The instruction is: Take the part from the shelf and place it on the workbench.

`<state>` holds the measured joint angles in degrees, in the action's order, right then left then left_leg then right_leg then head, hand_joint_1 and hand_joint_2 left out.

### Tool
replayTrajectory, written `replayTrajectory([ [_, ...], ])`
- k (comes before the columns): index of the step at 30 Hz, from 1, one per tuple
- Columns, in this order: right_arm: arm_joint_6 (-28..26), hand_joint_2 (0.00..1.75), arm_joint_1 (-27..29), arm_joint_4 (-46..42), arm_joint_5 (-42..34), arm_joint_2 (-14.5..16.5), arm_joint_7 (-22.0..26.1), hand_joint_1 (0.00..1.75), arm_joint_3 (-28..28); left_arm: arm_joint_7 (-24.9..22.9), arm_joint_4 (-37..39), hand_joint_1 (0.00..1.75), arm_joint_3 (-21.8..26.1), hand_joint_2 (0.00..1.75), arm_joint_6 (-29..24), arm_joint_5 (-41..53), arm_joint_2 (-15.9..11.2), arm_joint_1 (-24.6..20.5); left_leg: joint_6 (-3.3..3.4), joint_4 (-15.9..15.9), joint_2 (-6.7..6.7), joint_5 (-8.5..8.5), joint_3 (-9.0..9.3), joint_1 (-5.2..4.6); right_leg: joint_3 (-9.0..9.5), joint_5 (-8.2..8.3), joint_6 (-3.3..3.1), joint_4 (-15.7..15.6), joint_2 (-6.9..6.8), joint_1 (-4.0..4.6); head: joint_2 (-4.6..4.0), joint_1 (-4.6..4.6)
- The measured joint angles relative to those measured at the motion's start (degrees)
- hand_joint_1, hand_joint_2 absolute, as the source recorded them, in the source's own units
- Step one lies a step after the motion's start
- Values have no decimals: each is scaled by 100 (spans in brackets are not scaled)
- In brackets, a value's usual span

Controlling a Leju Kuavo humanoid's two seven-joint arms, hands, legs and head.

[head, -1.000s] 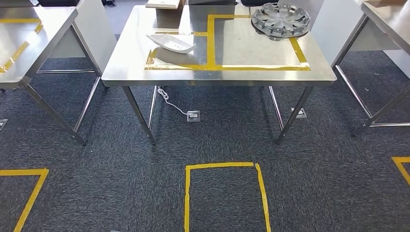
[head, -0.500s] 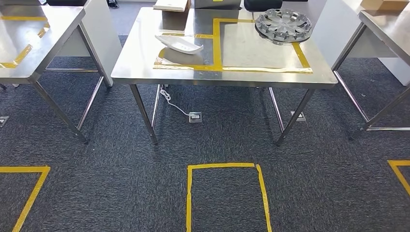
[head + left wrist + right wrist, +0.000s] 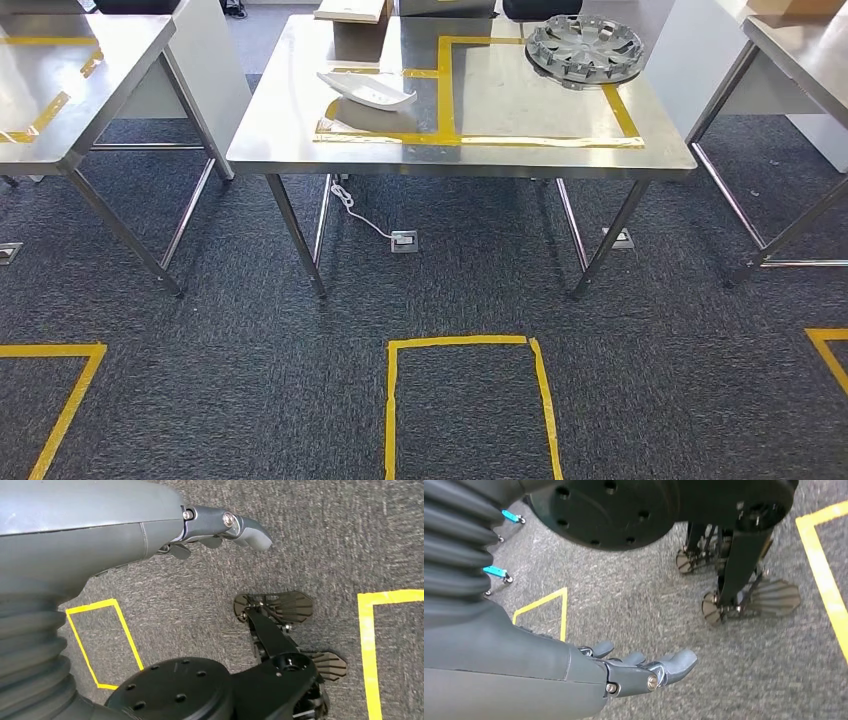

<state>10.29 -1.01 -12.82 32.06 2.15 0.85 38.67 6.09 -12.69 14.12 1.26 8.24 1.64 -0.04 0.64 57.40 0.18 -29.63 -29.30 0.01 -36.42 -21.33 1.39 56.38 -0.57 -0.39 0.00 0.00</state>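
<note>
Both hands, left hand (image 3: 220, 527) and right hand (image 3: 639, 670), are hanging over carpet (image 3: 470, 280), fingers apart, holding nothing.

Bench (image 3: 300, 140) brushed steel, glossy. Wheel cover (image 3: 584, 49) matt grey metal look. Carpet (image 3: 480, 290) rough dark cloth. My left hand (image 3: 220, 527) smooth grey plastic.

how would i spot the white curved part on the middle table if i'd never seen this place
Start at the steel table in the middle, marked with yellow tape. The white part lies in its smaller left taped box. It is long, pale and shell-shaped, unlike the round grey spoked wheel cover at the far right or the cardboard box behind it.
</note>
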Motion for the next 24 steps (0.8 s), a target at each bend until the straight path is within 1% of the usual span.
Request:
replayTrajectory([
  [4, -165, 175, 145, -136, -514, -26, -2, 0, -529, -95, -130, 0, -144, 175, -10, -128, -3, 123, -6, 0, 0, 4, -2, 0, -4, 0, -3, 6, 0, 0, 0, 0],
  [5, -208, 131, 184, -173, -644, -33, -4, 0, -671, -118, -167, 0, -191, 175, -14, -160, -4, 157, -7, 0, 0, 5, -2, 0, -4, 0, -3, 7, 0, 0, 0, 0],
  [8, -333, 0, 296, -280, -1031, -49, -16, 0, -1118, -192, -281, 0, -333, 44, -33, -260, -12, 257, -10, 0, 0, 6, -2, 0, -6, 1, -7, 9, 0, 0, 0, 0],
  [9, -372, 0, 332, -313, -1158, -55, -18, 0, -1264, -217, -317, 0, -377, 0, -41, -291, -16, 289, -11, 0, 0, 7, -2, 0, -6, 2, -8, 9, 0, 0, 0, 0],
  [21, -870, 0, 756, -717, -2725, -123, -66, 0, -2967, -506, -759, 0, -967, 0, -107, -676, -74, 680, -14, -1, 0, 8, -6, 1, -12, 1, -13, 12, 0, 0, 0, 0],
  [24, -966, 0, 820, -772, -3027, -137, -80, 0, -3258, -562, -829, 0, -1064, 0, -113, -750, -85, 741, -14, -1, 0, 9, -6, 2, -13, 0, -15, 13, 0, 1, 0, 0],
])
